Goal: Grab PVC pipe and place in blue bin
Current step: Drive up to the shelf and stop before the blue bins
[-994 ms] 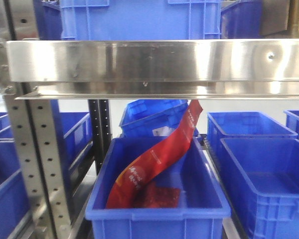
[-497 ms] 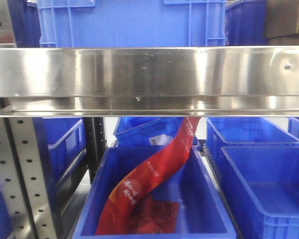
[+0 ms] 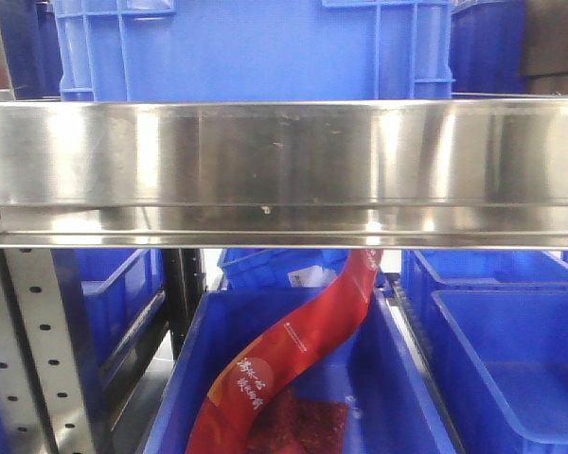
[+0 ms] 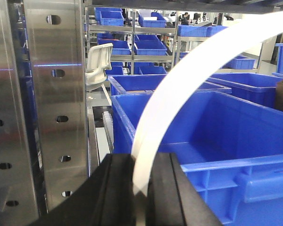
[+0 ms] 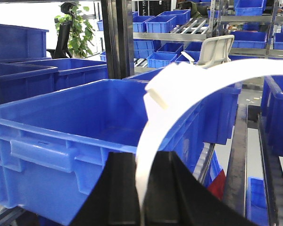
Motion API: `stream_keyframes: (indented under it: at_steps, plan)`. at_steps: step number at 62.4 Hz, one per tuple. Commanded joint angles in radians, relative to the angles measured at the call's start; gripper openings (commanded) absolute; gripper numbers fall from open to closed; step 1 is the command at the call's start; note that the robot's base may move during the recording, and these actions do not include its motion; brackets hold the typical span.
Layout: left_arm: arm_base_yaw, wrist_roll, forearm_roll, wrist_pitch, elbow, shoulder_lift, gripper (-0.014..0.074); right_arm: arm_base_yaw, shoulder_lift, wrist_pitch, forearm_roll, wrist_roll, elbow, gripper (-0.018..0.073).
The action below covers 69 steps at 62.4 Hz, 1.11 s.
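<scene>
Front view sat close to and level with the brushed stainless-steel shelf beam [image 3: 284, 170] that filled mid-frame, facing into the rack, with an open blue plastic bin [image 3: 185, 378] low beneath. Left wrist view looked out low over the left gripper [image 4: 141, 162], very near. A white curved PVC pipe [image 4: 179, 94] pinched in it arced across frame, a perforated steel upright [image 4: 52, 94] stood close left, and a deep blue plastic bin [image 4: 217, 169] sat just ahead. Right wrist view looked out likewise over the right gripper [image 5: 141, 160], and both wrist views shared a white plastic chair [image 4: 98, 63] far back among the racks.
</scene>
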Motion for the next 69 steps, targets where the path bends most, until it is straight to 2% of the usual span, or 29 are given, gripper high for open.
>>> stream_keyframes:
  at_steps: [1,69]
  plan:
    - [0.001,-0.002,-0.001,-0.028,0.001,-0.004,-0.0111,0.002,-0.004,-0.031,0.000,-0.003,0.000,-0.0168]
    - [0.001,-0.002,-0.001,-0.032,0.001,-0.004,-0.0111,0.002,-0.004,-0.059,0.000,-0.003,0.000,-0.0168]
